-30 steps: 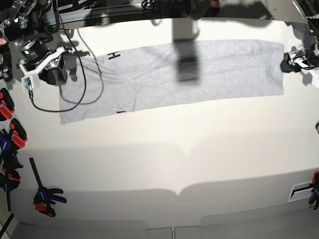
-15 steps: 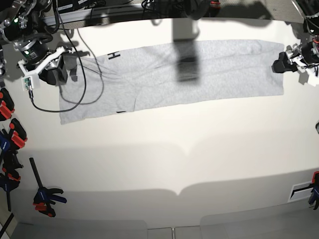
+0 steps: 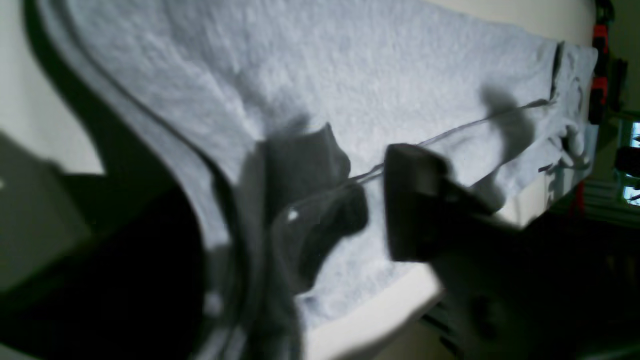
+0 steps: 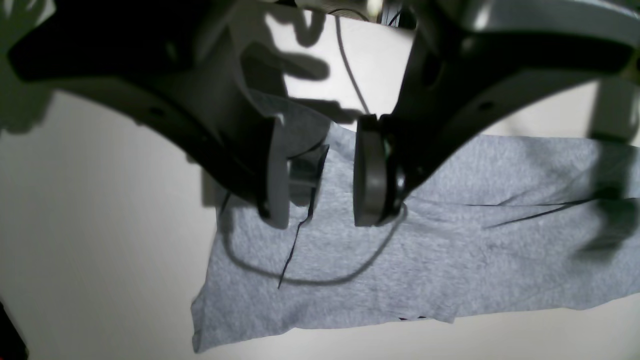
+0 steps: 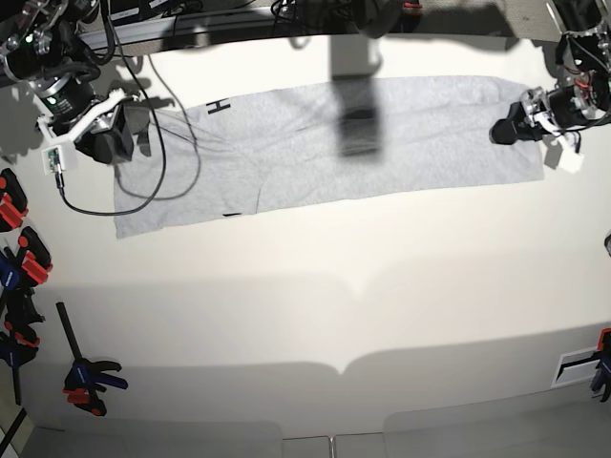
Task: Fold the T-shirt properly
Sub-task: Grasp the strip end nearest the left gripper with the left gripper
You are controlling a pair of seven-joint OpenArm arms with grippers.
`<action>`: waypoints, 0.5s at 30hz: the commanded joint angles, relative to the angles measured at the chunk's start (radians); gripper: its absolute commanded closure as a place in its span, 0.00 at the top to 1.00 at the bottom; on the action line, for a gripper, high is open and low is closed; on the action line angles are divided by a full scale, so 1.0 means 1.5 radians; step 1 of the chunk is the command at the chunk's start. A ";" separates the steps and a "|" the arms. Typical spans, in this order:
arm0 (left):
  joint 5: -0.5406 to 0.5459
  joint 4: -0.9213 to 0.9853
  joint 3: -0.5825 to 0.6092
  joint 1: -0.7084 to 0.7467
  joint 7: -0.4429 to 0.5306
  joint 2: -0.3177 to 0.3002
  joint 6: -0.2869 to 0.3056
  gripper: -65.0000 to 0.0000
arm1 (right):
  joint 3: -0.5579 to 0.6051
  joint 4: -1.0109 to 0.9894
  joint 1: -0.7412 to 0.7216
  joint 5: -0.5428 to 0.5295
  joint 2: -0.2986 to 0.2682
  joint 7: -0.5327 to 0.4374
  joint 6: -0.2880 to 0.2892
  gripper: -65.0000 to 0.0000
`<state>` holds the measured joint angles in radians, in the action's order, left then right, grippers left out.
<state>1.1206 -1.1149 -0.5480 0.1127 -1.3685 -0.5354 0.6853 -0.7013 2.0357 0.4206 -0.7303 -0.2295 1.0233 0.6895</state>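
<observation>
My left gripper point(image 3: 372, 210) is sitting right over the T-shirt point(image 5: 325, 153), jaws parted, soft heathered grey knit bunching up between them, but I honestly can't tell if it's pinching anything. My right gripper point(image 4: 320, 170) is hanging open just above the shirt's other end, flat dark pads apart. The shirt is lying as one long folded strip under both, a thin black cable point(image 4: 310, 277) looping across it.

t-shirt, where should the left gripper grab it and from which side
Probably the short end edge of the T-shirt under the left gripper, coming from beyond that end: the shirt lies flat in a long band, and only its edge gives the jaws something to pinch.
</observation>
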 commanded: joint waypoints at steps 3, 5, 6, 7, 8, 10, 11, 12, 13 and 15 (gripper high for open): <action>-0.013 -0.004 -0.001 0.002 -0.018 -0.027 -0.002 0.31 | -0.004 0.013 -0.002 -0.009 -0.008 -0.008 0.006 0.32; -0.012 -0.004 -0.001 0.002 -0.018 -0.040 -0.002 0.28 | -0.004 0.013 -0.002 -0.009 -0.008 -0.008 0.006 0.32; -0.013 -0.004 -0.001 0.002 -0.018 -0.046 -0.002 0.27 | -0.004 0.013 -0.002 -0.009 -0.008 -0.008 0.006 0.32; -0.013 -0.004 -0.001 0.002 -0.018 -0.051 -0.003 0.22 | -0.004 0.013 -0.002 -0.009 -0.008 -0.009 0.006 0.32; -0.012 -0.004 -0.001 0.002 -0.018 -0.055 -0.003 0.15 | -0.004 0.013 -0.002 -0.009 -0.008 -0.009 0.006 0.32; -0.012 -0.004 -0.001 0.002 -0.010 -0.062 -0.014 0.00 | -0.004 0.013 -0.002 -0.009 -0.008 -0.008 0.006 0.32; -0.010 -0.004 -0.001 0.001 0.011 -0.066 -0.024 0.00 | -0.004 0.013 -0.002 -0.009 -0.008 -0.009 0.006 0.32; -0.010 -0.004 -0.001 0.000 0.033 -0.069 -0.033 0.00 | -0.004 0.013 -0.002 -0.009 -0.008 -0.009 0.006 0.32; -0.011 -0.007 -0.001 -0.002 0.046 -0.070 -0.033 0.00 | -0.004 0.013 -0.002 -0.009 -0.008 -0.009 0.006 0.32; -0.022 -0.018 -0.001 -0.009 0.048 -0.074 -0.032 0.00 | -0.004 0.013 -0.002 -0.009 -0.008 -0.008 0.006 0.32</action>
<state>1.0698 -1.1229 -0.5426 0.1123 -1.3060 -0.6136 0.6327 -0.7013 2.0357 0.4206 -0.7303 -0.2295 1.0340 0.6895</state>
